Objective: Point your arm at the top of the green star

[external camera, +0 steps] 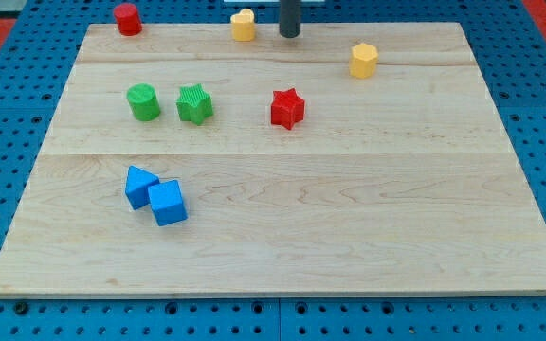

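The green star point(194, 103) sits on the wooden board point(349, 237) in the upper left part of the view. A green cylinder point(143, 102) stands just to its left, with a small gap between them. My tip point(290, 35) is at the view's top near the board's top edge, well up and to the right of the green star and not touching any block. It stands just right of a yellow block point(243, 25).
A red star point(288, 108) lies right of the green star. A red cylinder point(127, 19) is at the top left. A yellow hexagonal block point(364, 60) is at the upper right. Two blue blocks point(141, 186) point(168, 203) touch at the lower left.
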